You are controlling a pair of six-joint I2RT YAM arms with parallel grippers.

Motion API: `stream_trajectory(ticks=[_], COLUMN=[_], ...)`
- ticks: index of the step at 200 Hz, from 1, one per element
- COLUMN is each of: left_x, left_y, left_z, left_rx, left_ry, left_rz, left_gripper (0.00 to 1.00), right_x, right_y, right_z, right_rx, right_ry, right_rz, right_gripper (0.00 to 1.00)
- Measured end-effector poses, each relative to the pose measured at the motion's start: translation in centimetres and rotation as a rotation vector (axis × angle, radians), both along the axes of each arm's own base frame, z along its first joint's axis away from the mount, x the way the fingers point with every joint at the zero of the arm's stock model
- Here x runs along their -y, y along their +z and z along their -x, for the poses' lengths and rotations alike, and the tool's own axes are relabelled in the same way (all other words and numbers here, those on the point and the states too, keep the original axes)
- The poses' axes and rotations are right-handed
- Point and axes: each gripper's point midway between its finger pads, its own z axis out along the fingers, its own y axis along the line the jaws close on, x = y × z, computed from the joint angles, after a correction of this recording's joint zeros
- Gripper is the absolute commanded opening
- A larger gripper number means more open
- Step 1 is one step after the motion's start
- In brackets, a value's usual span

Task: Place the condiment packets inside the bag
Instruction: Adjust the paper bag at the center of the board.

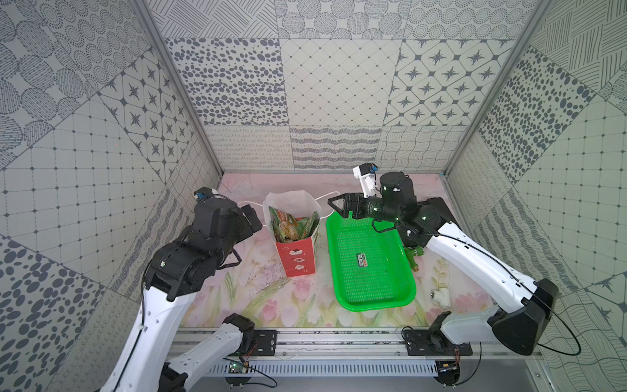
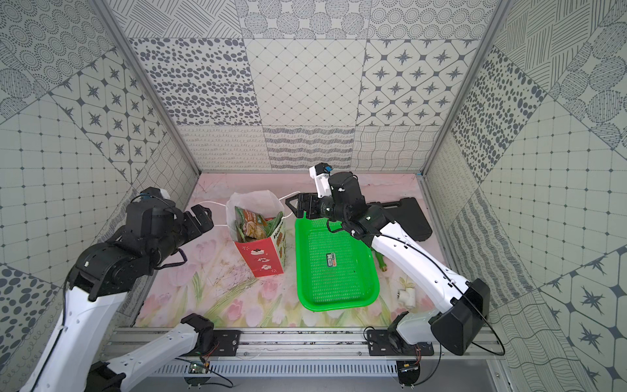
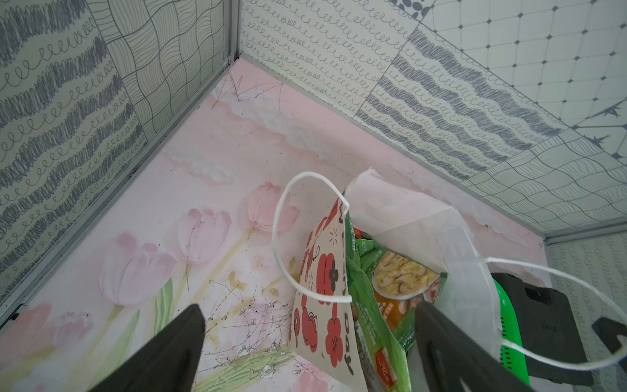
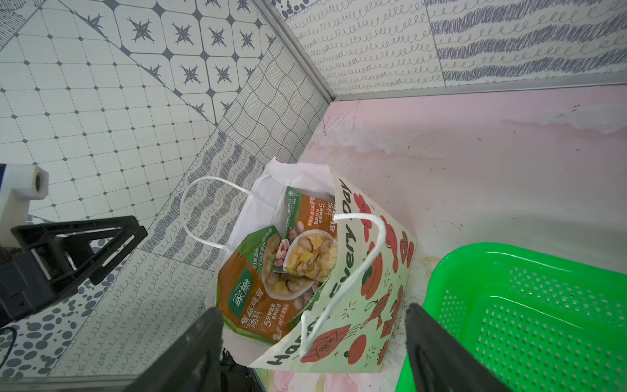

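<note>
The left pincer (image 2: 203, 217) hangs just left of the bag (image 1: 296, 259), level with its mouth. Its jaws are apart and hold nothing. In the left wrist view both fingers are spread, with one cord handle (image 3: 274, 234) looping ahead of them. The bag stands upright on the table (image 1: 258, 298), toward the far edge and a little left of the middle. It is white above and red below, and its mouth gapes. Several condiment packets (image 1: 291, 226) already lean inside it, below the rim; they are glossy green with orange panels and a photo of a mushroom dish. Just right of the bag's mouth the right pincer (image 1: 341, 205) hovers over the far left corner of the green mesh basket (image 1: 331, 251), jaws apart and empty, pointing toward the bag. No packet is left outside the bag. Only a label lies flat on the basket's floor near its middle, a narrow green strip with an orange patch. Its long axis runs from the table's far edge toward the near edge, about parallel to the basket's long sides. The label lies on the near-edge side of the right pincer, and the right arm is clearly the nearer of the two. I judge that this arm goes for the bag's handle next.
</note>
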Motion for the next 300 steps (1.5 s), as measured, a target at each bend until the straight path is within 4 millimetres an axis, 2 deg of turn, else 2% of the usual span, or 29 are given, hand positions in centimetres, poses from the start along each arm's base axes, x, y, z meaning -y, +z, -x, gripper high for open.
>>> stream_trajectory(ticks=[20,41,68,85,89,102,110,123,132,157,175,180,198,217,237,261,285,300], left_x=[-1.0,-1.5,-1.4,-1.3,-1.2,-1.2,-1.1,-0.8,-0.3,2.1,5.5,7.2,11.1,13.7,14.8,15.9,16.5,16.8], left_y=[-0.3,-0.6,-1.6,-2.6,-2.8,-3.4,-3.6,-3.8,-3.8,-2.8,-0.7,0.1,2.7,5.2,6.0,5.0,2.2,-0.5], left_z=[-1.0,-1.8,-3.1,-4.2,-4.5,-5.2,-5.6,-6.3,-6.8,-8.2,-8.9,-8.8,-8.2,-7.5,-7.1,-7.1,-6.4,-5.9], left_rx=[-0.033,-0.057,-0.1,-0.129,-0.134,-0.148,-0.152,-0.153,-0.147,-0.116,-0.075,-0.067,-0.028,0.018,0.032,-0.005,-0.071,-0.121], left_ry=[0.023,0.025,-0.001,-0.02,-0.024,-0.033,-0.045,-0.064,-0.089,-0.183,-0.303,-0.356,-0.487,-0.587,-0.632,-0.668,-0.674,-0.669], left_rz=[0.037,0.073,0.126,0.161,0.175,0.204,0.22,0.251,0.278,0.368,0.421,0.441,0.483,0.519,0.534,0.573,0.611,0.646], left_gripper=[0.99,0.98,0.87,0.7,0.65,0.43,0.24,0.0,0.0,0.0,0.0,0.0,0.0,0.0,0.0,0.0,0.0,0.0], right_x=[-0.6,-1.0,-1.3,-1.4,-1.5,-1.5,-1.5,-1.8,-2.1,-3.8,-6.3,-7.1,-9.6,-10.3,-9.4,-8.0,-6.4,-5.6], right_y=[-0.5,-0.5,-0.9,-1.4,-1.4,-1.4,-1.2,-0.7,-0.1,1.8,3.4,4.0,6.0,7.8,8.8,7.8,3.6,0.5], right_z=[-0.3,-0.6,-1.1,-1.5,-1.6,-1.9,-2.0,-2.1,-2.2,-2.1,-1.0,-0.6,1.1,2.7,3.3,3.5,3.6,3.3], right_rx=[-0.026,-0.037,-0.056,-0.068,-0.074,-0.079,-0.072,-0.07,-0.06,-0.047,-0.037,-0.029,-0.002,0.029,0.048,0.043,-0.006,-0.047], right_ry=[0.013,0.029,0.033,0.031,0.028,0.027,0.031,0.037,0.048,0.097,0.168,0.191,0.259,0.292,0.281,0.247,0.196,0.169], right_rz=[-0.002,-0.01,-0.012,-0.007,-0.01,-0.013,-0.012,-0.023,-0.03,-0.059,-0.077,-0.086,-0.114,-0.139,-0.15,-0.134,-0.074,-0.031], right_gripper=[0.76,0.67,0.55,0.43,0.38,0.25,0.16,0.05,0.0,0.0,0.0,0.0,0.0,0.0,0.0,0.0,0.0,0.0])
